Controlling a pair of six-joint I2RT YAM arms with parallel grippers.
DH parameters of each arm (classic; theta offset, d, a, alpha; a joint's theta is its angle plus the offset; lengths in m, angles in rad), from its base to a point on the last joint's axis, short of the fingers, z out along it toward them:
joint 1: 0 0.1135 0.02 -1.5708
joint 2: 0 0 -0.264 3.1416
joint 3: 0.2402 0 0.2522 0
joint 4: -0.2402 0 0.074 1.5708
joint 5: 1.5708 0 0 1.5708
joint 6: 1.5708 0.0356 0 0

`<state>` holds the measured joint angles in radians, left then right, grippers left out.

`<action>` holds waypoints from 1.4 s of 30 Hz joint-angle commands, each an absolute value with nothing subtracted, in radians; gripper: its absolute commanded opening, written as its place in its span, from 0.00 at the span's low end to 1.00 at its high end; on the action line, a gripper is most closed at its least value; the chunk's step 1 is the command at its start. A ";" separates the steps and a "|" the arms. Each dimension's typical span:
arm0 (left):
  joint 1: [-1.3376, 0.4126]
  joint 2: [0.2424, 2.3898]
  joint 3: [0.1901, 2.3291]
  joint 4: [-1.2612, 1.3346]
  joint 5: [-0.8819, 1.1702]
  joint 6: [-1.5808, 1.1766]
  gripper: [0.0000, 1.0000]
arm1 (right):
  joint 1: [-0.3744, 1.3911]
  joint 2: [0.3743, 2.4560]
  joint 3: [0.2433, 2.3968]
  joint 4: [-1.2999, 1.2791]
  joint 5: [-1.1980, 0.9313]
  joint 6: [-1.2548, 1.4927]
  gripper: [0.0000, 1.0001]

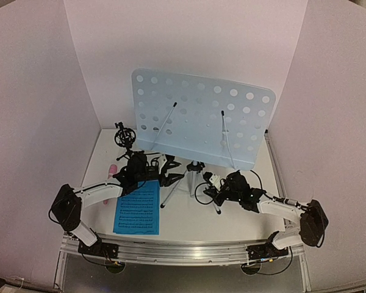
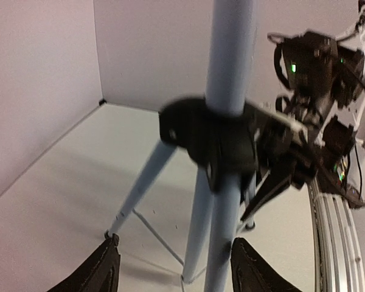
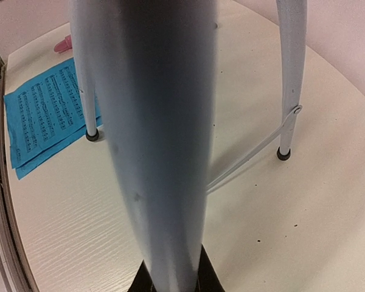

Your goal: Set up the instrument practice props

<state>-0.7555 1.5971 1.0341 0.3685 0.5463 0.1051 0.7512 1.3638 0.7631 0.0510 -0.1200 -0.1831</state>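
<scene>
Pink microphone [image 1: 110, 173] lay flat on the table [image 1: 189, 221], just outside the left gripper's arm and behind its wrist. Black mic holder [image 1: 125, 135] stood upright beyond and to the left of that gripper, near the back wall.

Left gripper [image 2: 176, 243]: jaws stood apart, one finger on either side of the tripod's pole [image 2: 230, 73]. The outer finger was well clear of the pole and the inner one just beside it, and nothing was grasped. The two blue sheet-music pages [image 1: 137, 207] lay overlapped on the near side of this gripper, beside its forearm.

Music stand [image 1: 201, 119]: the pale-blue perforated panel rose upright beyond both grippers. The silver tripod [image 1: 171, 194] stood between them with its feet on the table. Whether the panel was seated on the pole could not be determined. A black collar [image 2: 213, 143] ringed the pole directly ahead of the left gripper.

Right gripper [image 3: 173, 277]: clamped on a tripod leg, which filled its wrist view between the fingertips. The left wrist view placed its fingers below the collar, opposite the left gripper.
</scene>
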 commanded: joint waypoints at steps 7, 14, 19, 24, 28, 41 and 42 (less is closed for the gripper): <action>-0.765 1.684 1.175 0.802 0.589 -0.276 0.66 | 0.727 1.430 0.779 -0.100 -0.055 -0.296 0.00; -0.802 1.772 1.277 0.816 0.596 -0.289 0.66 | 0.727 1.443 0.790 -0.100 -0.054 -0.303 0.00; -0.824 1.813 1.326 0.805 0.604 -0.280 0.63 | 0.727 1.440 0.789 -0.100 -0.056 -0.300 0.00; -0.832 1.831 1.355 0.804 0.608 -0.276 0.38 | 0.728 1.433 0.786 -0.099 -0.053 -0.299 0.00; -0.833 1.828 1.352 0.804 0.614 -0.278 0.17 | 0.728 1.431 0.785 -0.099 -0.054 -0.295 0.00; -0.831 1.831 1.372 0.772 0.649 -0.272 0.00 | 0.727 1.379 0.807 -0.101 -0.077 -0.178 0.45; -0.831 1.831 1.373 0.771 0.654 -0.271 0.00 | 0.727 1.360 0.808 -0.101 -0.088 -0.155 0.49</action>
<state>-0.8308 1.8362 1.3087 0.7818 0.6296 -0.1744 0.7361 1.3944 0.8051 0.0088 -0.1038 -0.2086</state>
